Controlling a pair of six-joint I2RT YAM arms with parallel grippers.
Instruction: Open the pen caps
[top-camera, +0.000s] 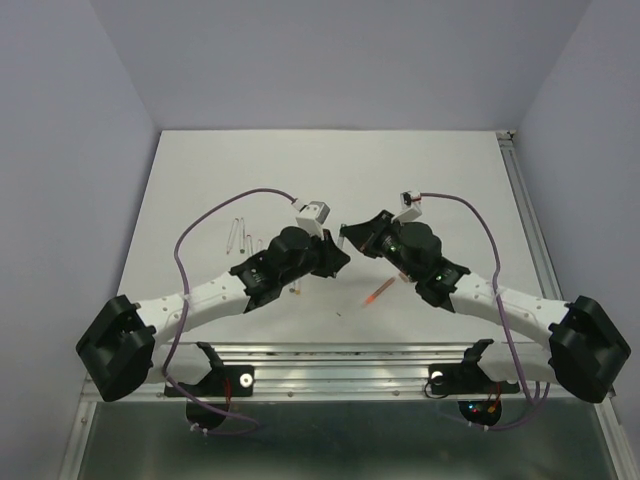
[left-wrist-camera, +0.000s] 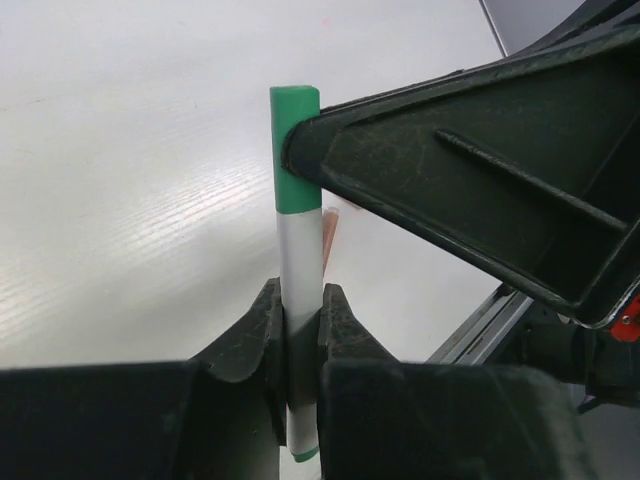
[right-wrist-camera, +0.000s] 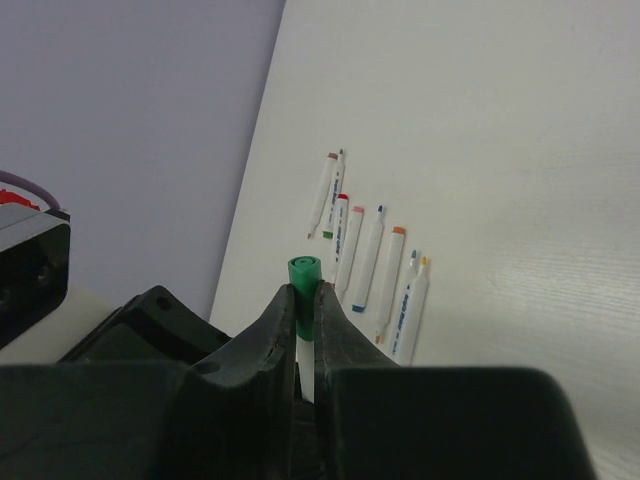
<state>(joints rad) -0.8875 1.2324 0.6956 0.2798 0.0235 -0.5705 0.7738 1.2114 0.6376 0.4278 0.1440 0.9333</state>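
Top external view: the left arm and the right arm reach inward over the white table, and their tips meet nose to nose near its middle. What sits between them is too small to make out from here. A few whitish pens lie on the table behind the left arm, and a reddish-orange pen lies alone in front of the right arm. Left wrist view: the left jaws are clenched on the white pen barrel, which stands upright between them, its green-tipped lower end poking out below the grip. The green cap sits on the barrel's upper end, well clear of the left jaws. A dark finger of the right jaws comes in from the right and presses against the cap's side. Cap and barrel are joined, with no gap showing between them. Right wrist view: the right jaws are clamped on the green cap, seen nearly end-on, its round top standing just proud of the fingertips. A strip of the white barrel shows in the slot nearer the camera. Beyond them the whitish pens, with coloured tips, lie side by side in a row on the table.
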